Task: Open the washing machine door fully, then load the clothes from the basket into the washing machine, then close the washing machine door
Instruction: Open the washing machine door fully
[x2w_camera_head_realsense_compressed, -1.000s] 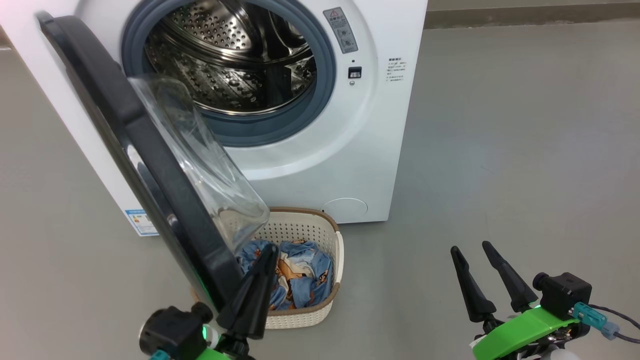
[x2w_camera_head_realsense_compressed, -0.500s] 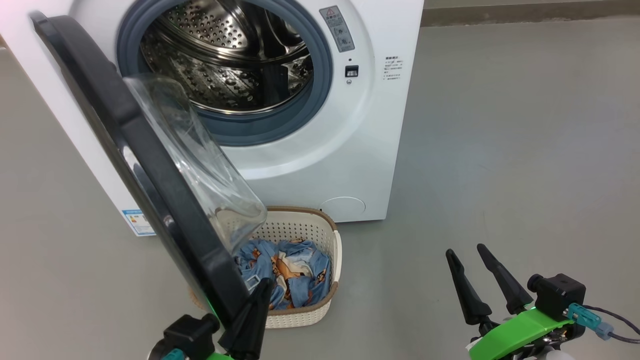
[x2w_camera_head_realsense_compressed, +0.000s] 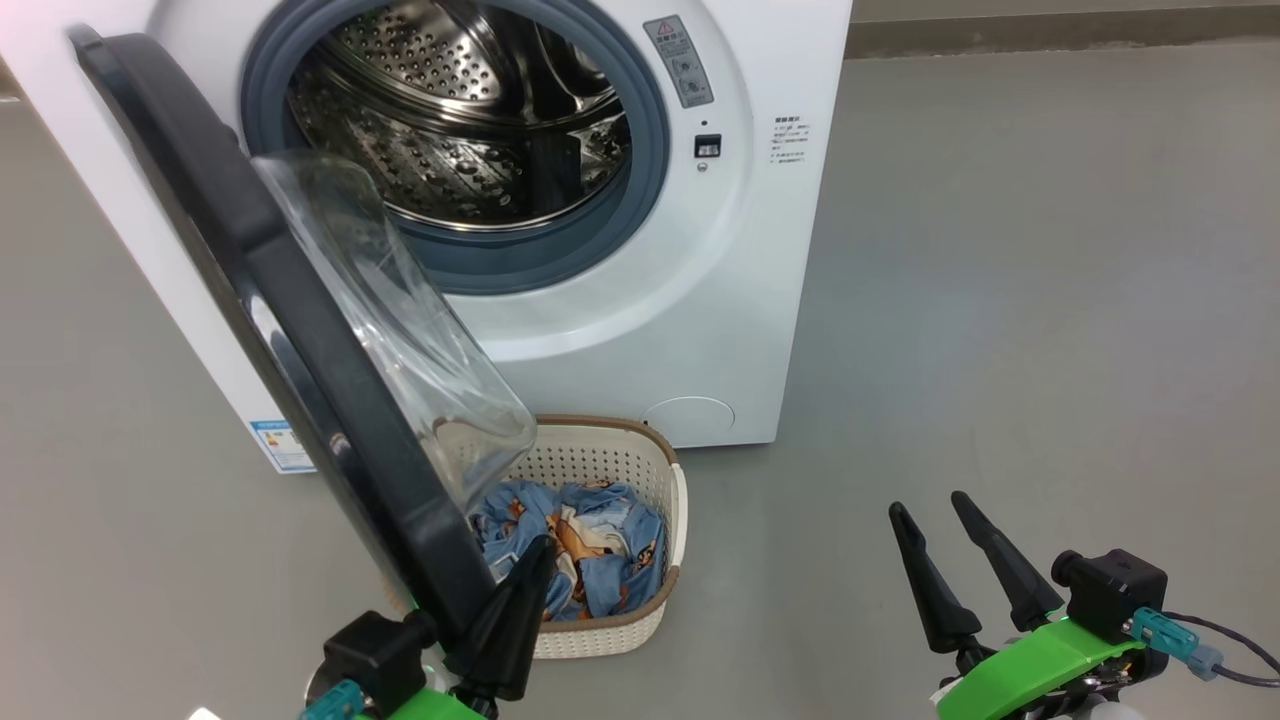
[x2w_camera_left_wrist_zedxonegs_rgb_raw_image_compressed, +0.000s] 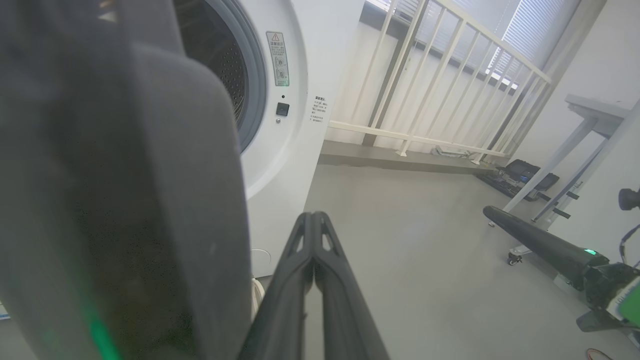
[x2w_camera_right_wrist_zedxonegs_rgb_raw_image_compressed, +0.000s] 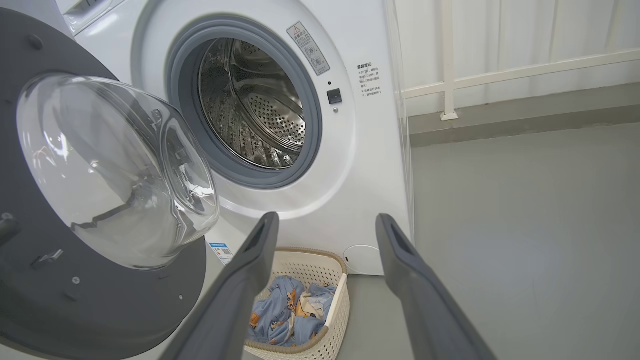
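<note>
The washing machine (x2w_camera_head_realsense_compressed: 640, 330) stands with its steel drum (x2w_camera_head_realsense_compressed: 470, 110) exposed. The washing machine door (x2w_camera_head_realsense_compressed: 300, 330) hangs part-way out to the left, its glass bowl facing the drum. Under the door's lower end sits the basket (x2w_camera_head_realsense_compressed: 640, 620), with the blue printed clothes (x2w_camera_head_realsense_compressed: 600, 550) inside. My left gripper (x2w_camera_head_realsense_compressed: 540, 548) is shut and holds nothing. It lies close against the inner side of the door's lower rim, over the basket. My right gripper (x2w_camera_head_realsense_compressed: 928, 505) is open, low on the right, away from the machine. In the right wrist view the right gripper (x2w_camera_right_wrist_zedxonegs_rgb_raw_image_compressed: 327, 220) points at the machine's lower front, above the basket.
Grey floor (x2w_camera_head_realsense_compressed: 1000, 300) stretches to the right of the machine. In the left wrist view a white railing (x2w_camera_left_wrist_zedxonegs_rgb_raw_image_compressed: 425, 75) runs behind the machine, and table legs (x2w_camera_left_wrist_zedxonegs_rgb_raw_image_compressed: 560, 165) and dark gear (x2w_camera_left_wrist_zedxonegs_rgb_raw_image_compressed: 520, 175) lie on the floor at the far right.
My left gripper has drawn back down the head view along the door's lower rim, still shut. The door, basket and right gripper are much as before. The camera wavered slightly.
</note>
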